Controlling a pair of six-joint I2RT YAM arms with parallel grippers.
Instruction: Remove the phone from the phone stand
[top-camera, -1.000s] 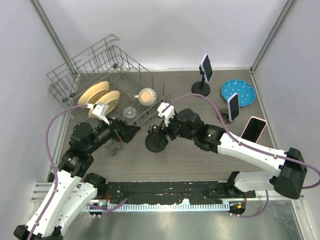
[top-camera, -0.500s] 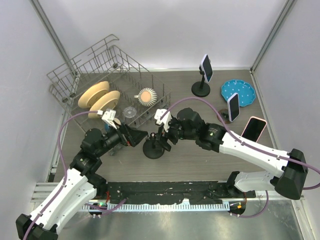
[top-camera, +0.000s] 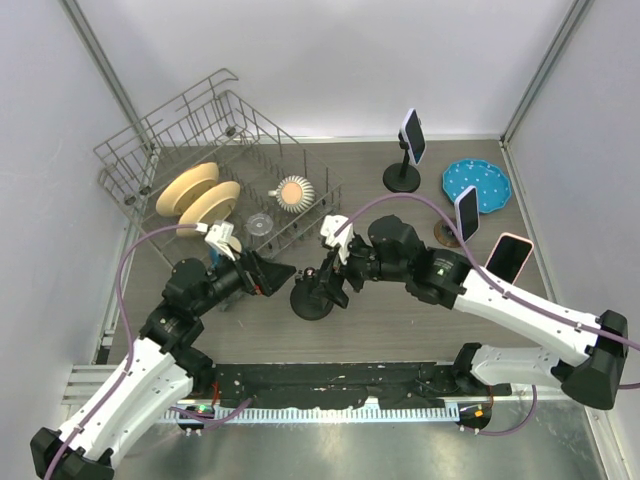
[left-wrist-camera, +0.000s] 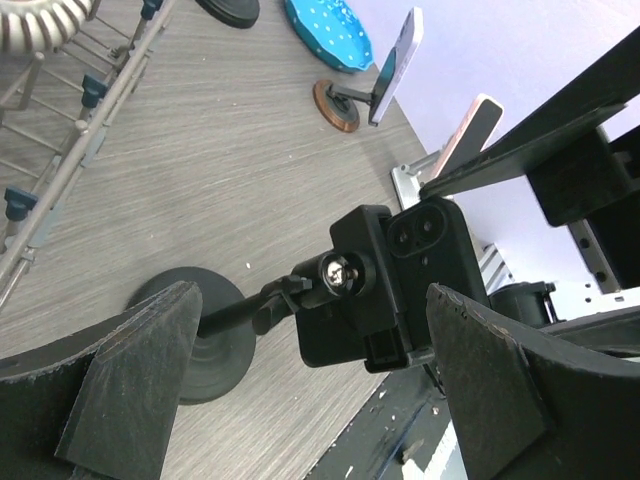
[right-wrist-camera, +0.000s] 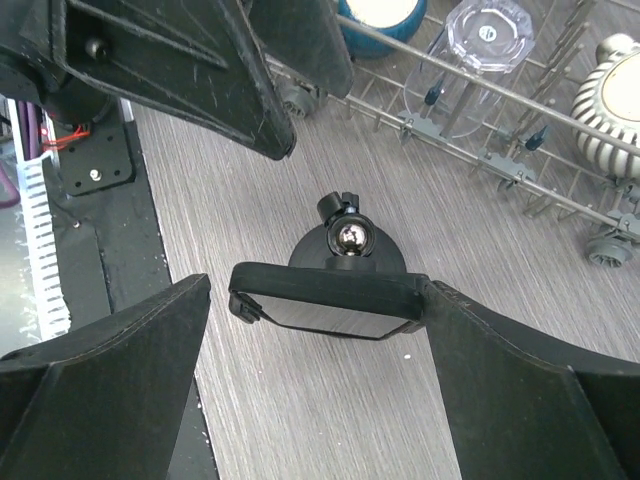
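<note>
Around the phone (right-wrist-camera: 325, 300), right pincer (right-wrist-camera: 318, 290) agape

I worked on a table (top-camera: 260, 335) with a grey wood-grain top that ran back to plain white walls. The back wall (top-camera: 330, 60) met the left wall (top-camera: 40, 200) and the right wall (top-camera: 590, 150) behind two slanting aluminium posts, one near the far left corner (top-camera: 105, 75) and one near the far right corner (top-camera: 540, 70). The light was even and soft, with faint shadows on the grain. Along the table's near edge lay a black mounting plate (top-camera: 330, 380), then a white toothed strip (top-camera: 330, 412) and brushed metal (top-camera: 350, 450). A wire dish rack (top-camera: 165, 125) filled the far left corner.
</note>
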